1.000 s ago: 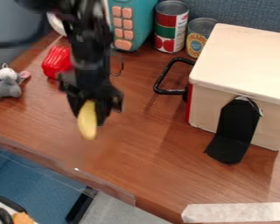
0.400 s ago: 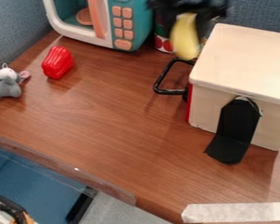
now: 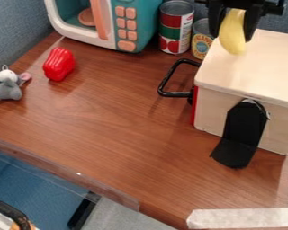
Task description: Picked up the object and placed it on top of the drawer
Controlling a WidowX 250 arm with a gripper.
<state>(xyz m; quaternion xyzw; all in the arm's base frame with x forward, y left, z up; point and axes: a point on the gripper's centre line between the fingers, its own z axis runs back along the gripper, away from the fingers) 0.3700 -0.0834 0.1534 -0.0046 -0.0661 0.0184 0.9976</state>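
Now the tool [image 3: 233, 37] has swung across from over the desk [image 3: 122, 117] to the drawer [image 3: 254, 69], with the banana [image 3: 233, 32] gripped between its fingers and hanging over the top, near the left edge. Whether the banana touches the top cannot be told. The carry seems nearly done; settling it and letting go probably remain.

Clock positions are taken about the view's centre. Two cans [image 3: 176, 28], one gripper [image 3: 233, 34] and one banana [image 3: 232, 44] lie toward 1 o'clock; one toy microwave [image 3: 127, 24], 11; one red pepper [image 3: 59, 64], 10; one plush mouse [image 3: 6, 90], 9–10; one drawer box [image 3: 254, 67], 2–3; one black bracket [image 3: 242, 123], 3–4.
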